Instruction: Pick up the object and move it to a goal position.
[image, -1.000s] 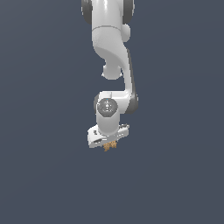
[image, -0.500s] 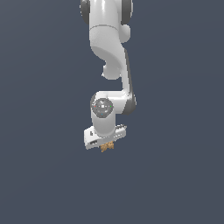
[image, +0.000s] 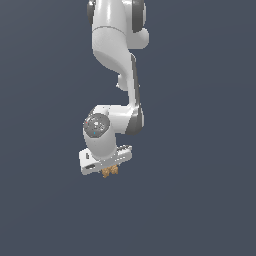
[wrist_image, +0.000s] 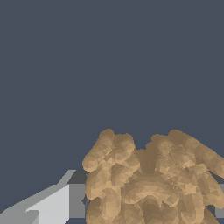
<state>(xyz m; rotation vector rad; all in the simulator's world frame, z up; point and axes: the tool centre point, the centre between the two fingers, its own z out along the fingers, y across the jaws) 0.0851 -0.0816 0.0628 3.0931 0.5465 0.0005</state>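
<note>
The object (image: 109, 171) is a small tan-orange lumpy piece with knobby lobes, sticking out just below the white gripper (image: 111, 169) in the exterior view. The gripper is shut on it and holds it up in the air under the white arm. In the wrist view the object (wrist_image: 148, 179) fills the near part of the picture, between one grey-white finger (wrist_image: 61, 203) and a sliver of the other finger (wrist_image: 220, 205) at the edge. The fingertips themselves are mostly hidden by the object.
Only a plain dark blue-grey background shows around the arm in both views. No other objects, containers or edges are in sight.
The gripper with the object has moved a little toward the exterior view's left and slightly down. The wrist has turned somewhat. The grip on the object holds.
</note>
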